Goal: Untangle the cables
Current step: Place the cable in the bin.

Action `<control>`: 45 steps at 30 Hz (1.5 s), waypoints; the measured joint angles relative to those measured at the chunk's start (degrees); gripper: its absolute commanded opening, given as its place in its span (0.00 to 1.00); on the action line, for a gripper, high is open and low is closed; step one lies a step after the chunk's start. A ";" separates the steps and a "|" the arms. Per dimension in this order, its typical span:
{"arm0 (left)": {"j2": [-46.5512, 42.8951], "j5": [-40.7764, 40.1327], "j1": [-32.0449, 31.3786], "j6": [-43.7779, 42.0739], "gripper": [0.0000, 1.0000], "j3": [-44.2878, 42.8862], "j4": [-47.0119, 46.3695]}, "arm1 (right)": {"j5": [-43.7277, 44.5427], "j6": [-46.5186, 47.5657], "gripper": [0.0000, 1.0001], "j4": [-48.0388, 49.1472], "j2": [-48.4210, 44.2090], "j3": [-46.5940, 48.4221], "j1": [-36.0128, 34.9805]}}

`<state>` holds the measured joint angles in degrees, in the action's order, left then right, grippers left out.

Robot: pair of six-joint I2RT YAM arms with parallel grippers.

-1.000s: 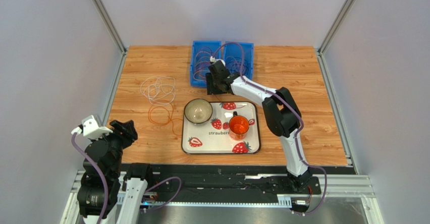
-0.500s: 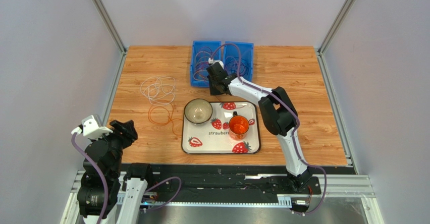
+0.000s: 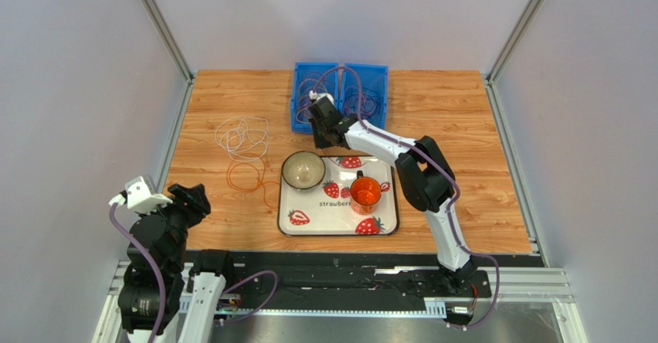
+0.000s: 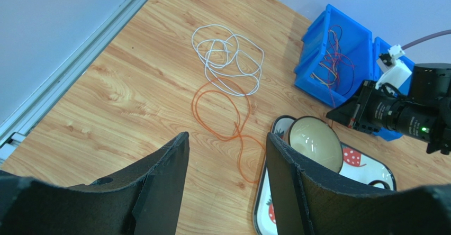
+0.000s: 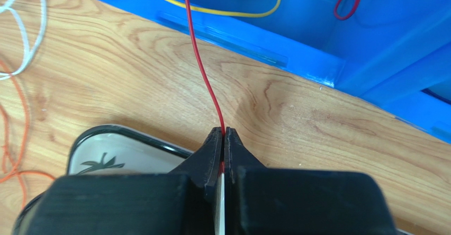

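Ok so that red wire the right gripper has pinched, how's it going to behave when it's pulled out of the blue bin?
Probably floppy and very light: the red wire is hair-thin and looks nearly straight only above the right gripper pinching it. It may snag or drag neighbours, since it leads into the blue bin among other wires.

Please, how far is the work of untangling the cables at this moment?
Done: a white cable and an orange cable lie on the table, outside the blue bin, overlapping slightly. In hand: the right gripper is shut on a red cable leading from the bin. Remaining: more cables lie in the bin; the left gripper is open.
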<state>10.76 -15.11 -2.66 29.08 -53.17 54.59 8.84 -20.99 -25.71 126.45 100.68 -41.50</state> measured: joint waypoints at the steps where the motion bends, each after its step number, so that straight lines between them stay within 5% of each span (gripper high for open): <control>1: 0.00 0.00 0.00 0.00 0.64 0.00 -0.02 | 0.00 0.17 0.00 -0.13 -0.42 0.11 -0.07; 20: 0.00 0.00 0.00 0.00 0.64 0.00 0.00 | -2.43 5.05 0.00 3.17 -0.85 21.27 1.16; 45: 0.33 -0.15 0.00 0.04 0.63 0.00 0.02 | -13.92 0.55 0.00 19.80 9.35 27.80 9.51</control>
<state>11.09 -15.27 -2.66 29.12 -53.17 54.61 -5.08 -20.45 -5.91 135.81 128.49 -31.99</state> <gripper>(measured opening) 0.632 0.011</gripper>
